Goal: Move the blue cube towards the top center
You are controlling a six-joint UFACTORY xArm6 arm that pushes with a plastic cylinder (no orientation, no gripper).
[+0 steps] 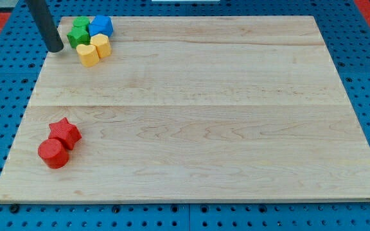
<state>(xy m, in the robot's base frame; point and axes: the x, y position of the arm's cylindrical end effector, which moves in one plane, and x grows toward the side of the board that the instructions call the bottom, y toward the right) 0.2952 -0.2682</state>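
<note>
The blue cube [101, 26] sits near the view's top left corner of the wooden board [198, 109]. It touches a green block [79, 32] on its left and one yellow block [94, 49] just below it. My tip [56, 47] is at the board's left edge, left of the green block and apart from the cluster. The dark rod rises from it toward the view's top left.
A red star block [65, 133] and a red cylinder [53, 153] touch each other near the view's bottom left. A blue pegboard surface [5, 96] surrounds the board.
</note>
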